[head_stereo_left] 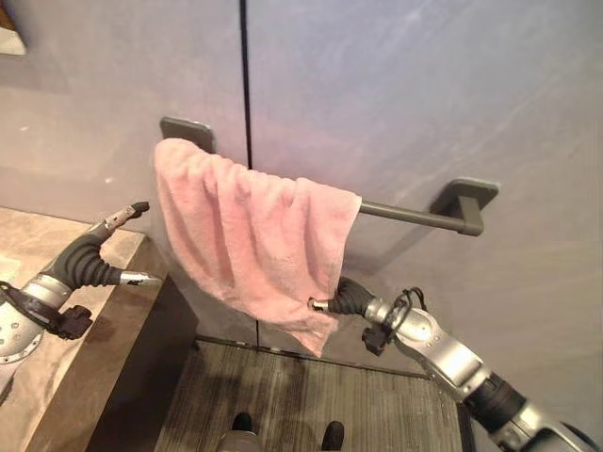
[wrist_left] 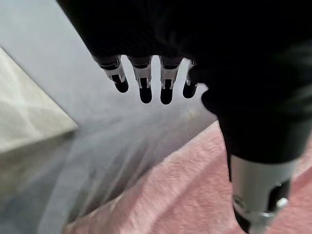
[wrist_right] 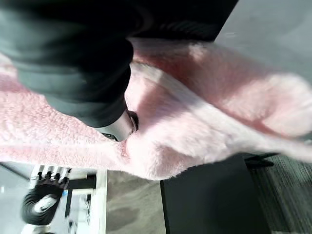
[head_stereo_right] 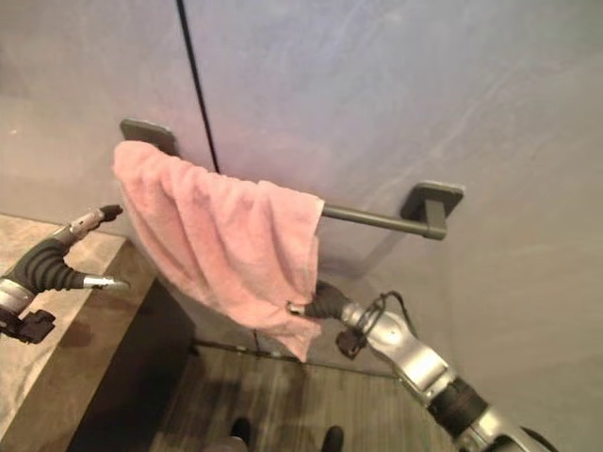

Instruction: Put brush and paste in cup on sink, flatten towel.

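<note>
We see the left robot hand (head_stereo_left: pixel 99 247) raised over the corner of the beige stone desk (head_stereo_left: pixel 57 377), with its fingers straight and its thumb spread apart from them, holding nothing. In its own wrist view the dark fingertips (wrist_left: pixel 145 92) stand in an even row, free of any contact, and the pink cloth lies past them and below the thumb.

To the right of that robot hand hangs the pink towel (head_stereo_left: pixel 250 235), draped over a dark grey wall rail (head_stereo_left: pixel 415 217). The cloth is bunched toward the rail's left bracket (head_stereo_left: pixel 187 130) and slants down to a point at its lower right edge, so it does not hang flat. The right part of the rail is bare up to the right bracket (head_stereo_left: pixel 468 198). Behind it all stands a grey wall (head_stereo_left: pixel 424 85) with a dark vertical seam.

Farther right, the right robot hand (head_stereo_left: pixel 341 299) reaches up from below to the towel's lower right edge. Its thumb lies against the front of the cloth, and its fingers are hidden behind the fabric, so we cannot tell how they are set. Below the towel the floor is a dark ribbed mat (head_stereo_left: pixel 311 395).
</note>
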{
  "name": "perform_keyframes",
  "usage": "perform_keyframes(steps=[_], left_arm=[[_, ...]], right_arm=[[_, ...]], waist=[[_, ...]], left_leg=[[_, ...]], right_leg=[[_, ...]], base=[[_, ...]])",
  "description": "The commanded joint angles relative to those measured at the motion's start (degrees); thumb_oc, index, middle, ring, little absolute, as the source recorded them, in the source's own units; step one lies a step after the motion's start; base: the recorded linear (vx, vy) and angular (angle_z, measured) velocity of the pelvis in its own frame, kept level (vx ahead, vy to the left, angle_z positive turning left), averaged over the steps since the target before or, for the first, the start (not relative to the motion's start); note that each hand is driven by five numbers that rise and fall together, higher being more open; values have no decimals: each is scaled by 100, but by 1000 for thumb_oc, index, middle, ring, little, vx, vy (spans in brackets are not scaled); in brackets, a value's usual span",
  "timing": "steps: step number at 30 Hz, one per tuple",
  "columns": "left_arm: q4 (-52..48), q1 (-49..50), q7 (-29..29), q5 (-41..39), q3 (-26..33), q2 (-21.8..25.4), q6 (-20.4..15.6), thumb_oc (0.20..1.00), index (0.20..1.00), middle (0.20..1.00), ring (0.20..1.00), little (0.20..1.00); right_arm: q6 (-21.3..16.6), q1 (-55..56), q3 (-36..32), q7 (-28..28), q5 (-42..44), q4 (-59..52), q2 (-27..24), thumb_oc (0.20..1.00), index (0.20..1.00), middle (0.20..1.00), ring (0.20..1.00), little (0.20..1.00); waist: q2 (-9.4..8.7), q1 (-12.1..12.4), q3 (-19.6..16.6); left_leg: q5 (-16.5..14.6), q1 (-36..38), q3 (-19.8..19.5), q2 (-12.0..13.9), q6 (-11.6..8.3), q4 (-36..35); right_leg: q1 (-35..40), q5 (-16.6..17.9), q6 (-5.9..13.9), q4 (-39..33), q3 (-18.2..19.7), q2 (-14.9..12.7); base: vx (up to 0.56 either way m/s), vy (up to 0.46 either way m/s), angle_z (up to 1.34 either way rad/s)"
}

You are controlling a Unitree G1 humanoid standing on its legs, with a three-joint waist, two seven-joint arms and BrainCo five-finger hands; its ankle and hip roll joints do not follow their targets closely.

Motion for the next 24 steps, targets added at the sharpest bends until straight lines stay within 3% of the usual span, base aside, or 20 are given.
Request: perform_keyframes(steps=[1,9,17,24], left_arm=[[378,-464,77,-41,-138,25,-205,1000,1000,1000,1000,1000],[1063,-1066,114,-52,-830,-356,-142,1000,1000,1000,1000,1000],[1263,-1547,-224,-990,-1672,-986,-63,1000,1000,1000,1000,1000],[1669,-2446,-69,-1139,-2717,-2003,-19,1000,1000,1000,1000,1000]], right_arm=[[-378,-158,-140,6,225,-406,-125,200,200,200,200,200],[-392,150,-151,-43,203,-477,-50,200,200,200,200,200],[-337,-41,160,-89,119,-278,91,200,200,200,200,200],[-313,-99,354,-168,176,-123,230,200,200,200,200,200]], waist=[[-40,-98,-111],[87,-350,-152],[204,-541,-236],[265,-781,-309]], left_leg=[[-140,-132,167,-223,258,30],[-205,-12,445,-202,274,30],[-246,11,551,-188,247,30],[-267,33,574,-188,230,30]], right_leg=[[-76,403,512,247,231,-651],[-202,450,526,221,542,-597],[-240,464,512,142,662,-551],[-219,435,497,160,677,-541]], base=[[30,52,-20],[23,38,-21],[39,18,-13],[36,6,-1]])
